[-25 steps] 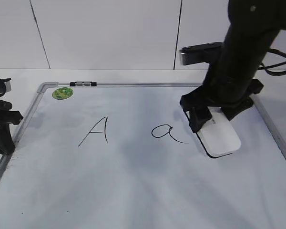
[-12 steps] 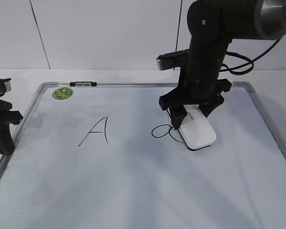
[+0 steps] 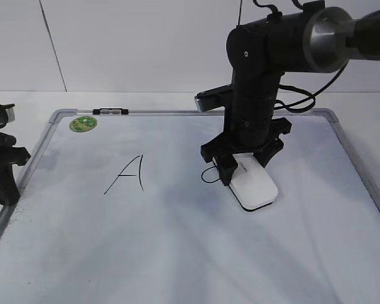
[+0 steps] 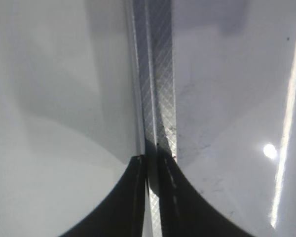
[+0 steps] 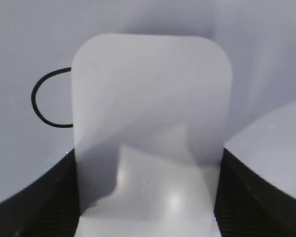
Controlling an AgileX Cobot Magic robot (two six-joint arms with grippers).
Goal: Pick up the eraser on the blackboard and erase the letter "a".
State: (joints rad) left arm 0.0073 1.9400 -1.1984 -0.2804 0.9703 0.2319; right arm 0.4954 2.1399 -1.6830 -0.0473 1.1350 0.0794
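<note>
Eraser (image 3: 254, 185) clamped in right gripper (image 3: 244, 163), pressed flat on blackboard (image 3: 177, 253), letter "a" (image 5: 44, 101) partly covered; left gripper (image 4: 153, 197) jaws closed, nothing held

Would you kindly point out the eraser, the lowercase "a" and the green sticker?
eraser (image 3: 256, 187), exterior view, white top face.
lowercase "a" (image 5: 39, 106), right wrist view, left arc of its loop.
green sticker (image 3: 83, 123), exterior view, its centre.

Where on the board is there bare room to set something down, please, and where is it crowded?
The near half of the blackboard, in front of the capital A and the eraser, is bare, as is the far right strip beside the frame. It is crowded mid-board, where the right gripper presses the eraser over the letter "a".
</note>
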